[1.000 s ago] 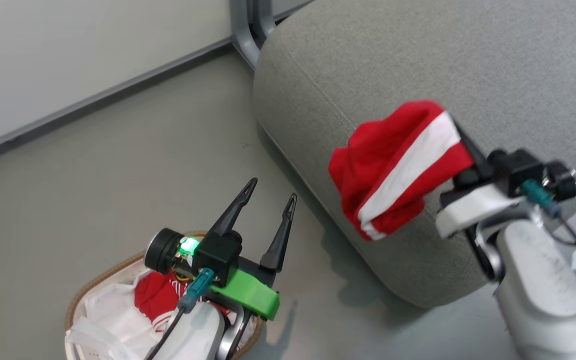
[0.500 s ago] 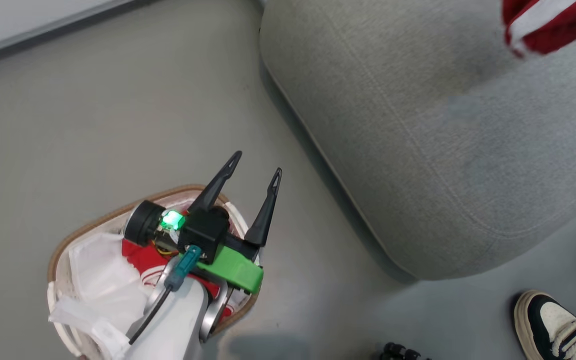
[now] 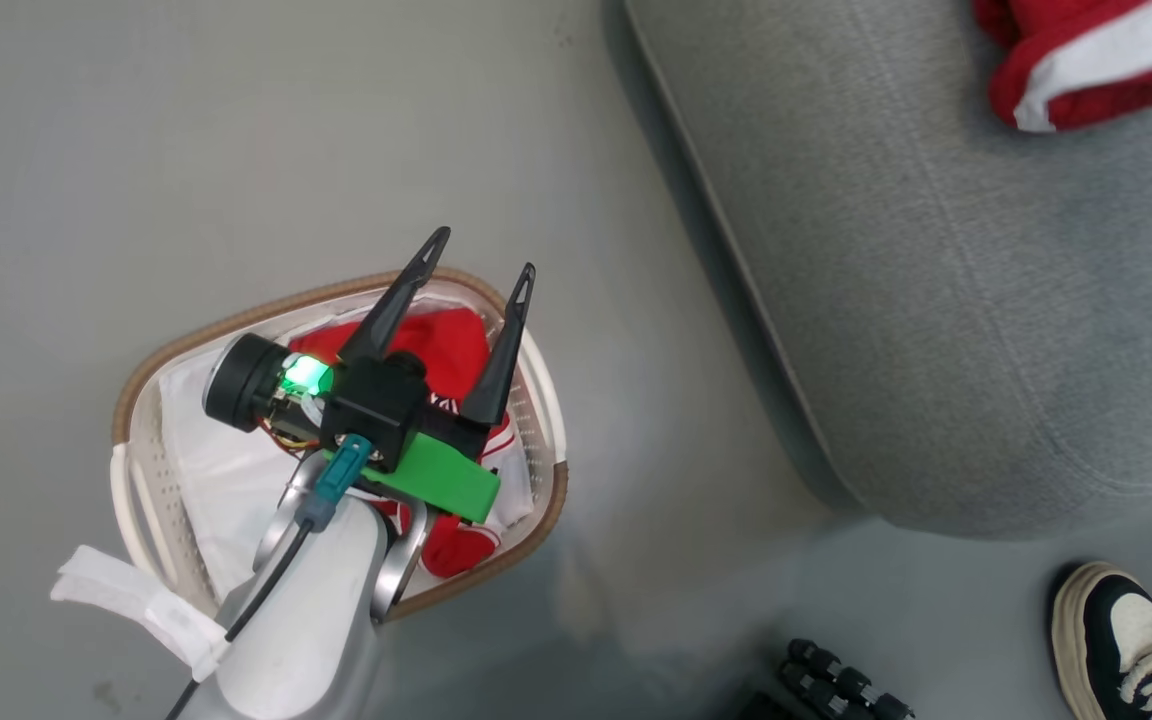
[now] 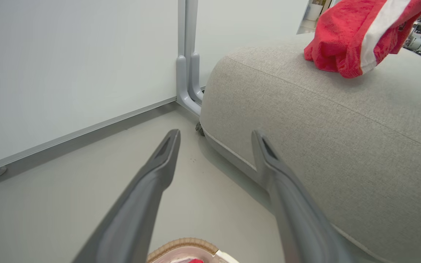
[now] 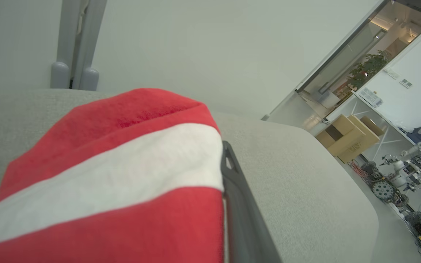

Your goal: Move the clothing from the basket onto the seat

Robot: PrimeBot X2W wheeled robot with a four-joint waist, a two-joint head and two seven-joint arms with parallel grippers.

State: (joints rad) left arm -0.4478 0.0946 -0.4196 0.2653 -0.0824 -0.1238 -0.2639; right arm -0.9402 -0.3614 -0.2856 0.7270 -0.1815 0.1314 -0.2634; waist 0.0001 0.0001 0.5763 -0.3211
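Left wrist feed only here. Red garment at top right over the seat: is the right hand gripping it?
Observer: Yes. Right wrist view shows the right hand shut on the red garment, one dark finger against the cloth.
Operator: Anything in the basket?
Observer: Head view: more red clothing lies in the basket, beside a white sheet.
Operator: People close?
Observer: A person's shoe is on the floor near the seat, by its rounded corner.

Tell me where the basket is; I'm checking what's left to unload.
The basket stands on the floor at the head view's lower left, beneath the open left gripper and left of the seat, with red clothing inside.
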